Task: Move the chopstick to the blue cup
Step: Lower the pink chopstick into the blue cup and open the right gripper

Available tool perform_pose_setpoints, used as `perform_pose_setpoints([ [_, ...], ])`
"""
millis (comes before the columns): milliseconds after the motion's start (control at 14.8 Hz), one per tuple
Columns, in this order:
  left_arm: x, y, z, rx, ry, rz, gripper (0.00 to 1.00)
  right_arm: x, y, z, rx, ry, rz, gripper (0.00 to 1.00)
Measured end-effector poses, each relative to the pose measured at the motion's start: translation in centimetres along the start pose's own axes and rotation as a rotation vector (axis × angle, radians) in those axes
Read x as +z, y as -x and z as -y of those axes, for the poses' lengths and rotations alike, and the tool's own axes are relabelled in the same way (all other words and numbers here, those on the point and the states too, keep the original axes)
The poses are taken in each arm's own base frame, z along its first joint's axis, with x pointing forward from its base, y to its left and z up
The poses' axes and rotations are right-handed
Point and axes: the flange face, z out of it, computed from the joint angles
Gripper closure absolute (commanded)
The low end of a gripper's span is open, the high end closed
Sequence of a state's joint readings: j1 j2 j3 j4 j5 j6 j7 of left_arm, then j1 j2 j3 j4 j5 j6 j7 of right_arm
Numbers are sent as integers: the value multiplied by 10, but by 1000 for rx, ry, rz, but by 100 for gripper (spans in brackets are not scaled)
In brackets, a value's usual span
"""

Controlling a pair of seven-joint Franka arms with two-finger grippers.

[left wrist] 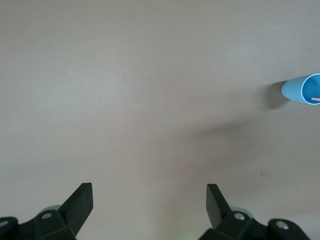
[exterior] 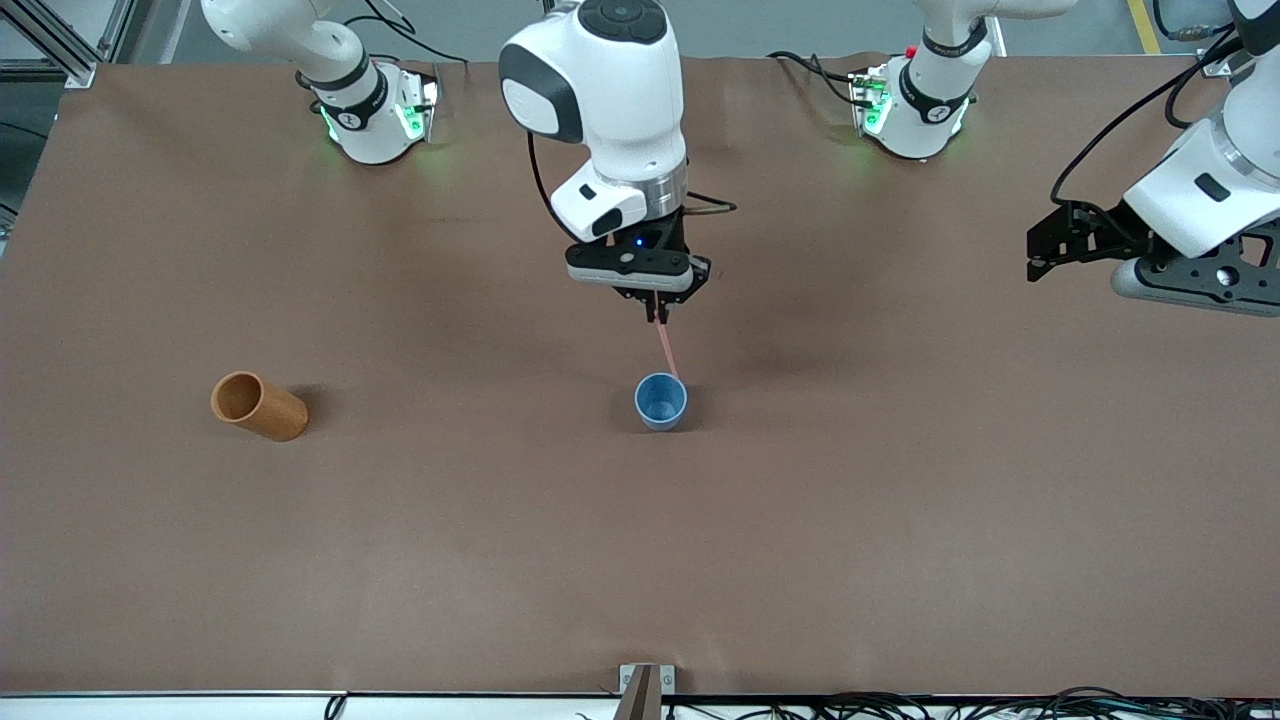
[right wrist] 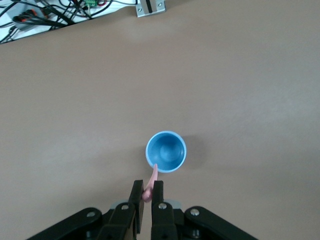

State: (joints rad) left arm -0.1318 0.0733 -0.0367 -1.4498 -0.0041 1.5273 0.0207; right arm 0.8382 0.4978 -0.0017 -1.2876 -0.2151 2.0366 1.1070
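Robotics lab: brown-covered table, bolted arm bases, cable bundles.

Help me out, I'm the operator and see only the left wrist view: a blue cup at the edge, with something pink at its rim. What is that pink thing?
Observer: It is the chopstick, hanging from the right gripper, which is shut on its upper end.
Operator: Is its tip inside the blue cup?
Observer: The right wrist view shows the lower tip at the rim of the blue cup, just over the opening.
Operator: Anything else on the table?
Observer: An orange-brown cup stands upright toward the right arm's end of the table.
Operator: And my own gripper?
Observer: The left gripper waits open over bare table at the left arm's end.
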Motion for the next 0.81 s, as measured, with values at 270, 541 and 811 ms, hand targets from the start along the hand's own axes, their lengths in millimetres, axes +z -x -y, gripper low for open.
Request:
perform_pose_setpoints([
  [270, -7, 13, 4, -7, -2, -13, 0, 14, 1, 0, -18, 28, -13, 96],
  [541, -7, 13, 4, -6, -2, -14, 0, 38, 15, 8, -43, 38, -7, 88],
  [811, -5, 13, 5, -8, -2, -11, 0, 70, 26, 18, -65, 25, -9, 50],
])
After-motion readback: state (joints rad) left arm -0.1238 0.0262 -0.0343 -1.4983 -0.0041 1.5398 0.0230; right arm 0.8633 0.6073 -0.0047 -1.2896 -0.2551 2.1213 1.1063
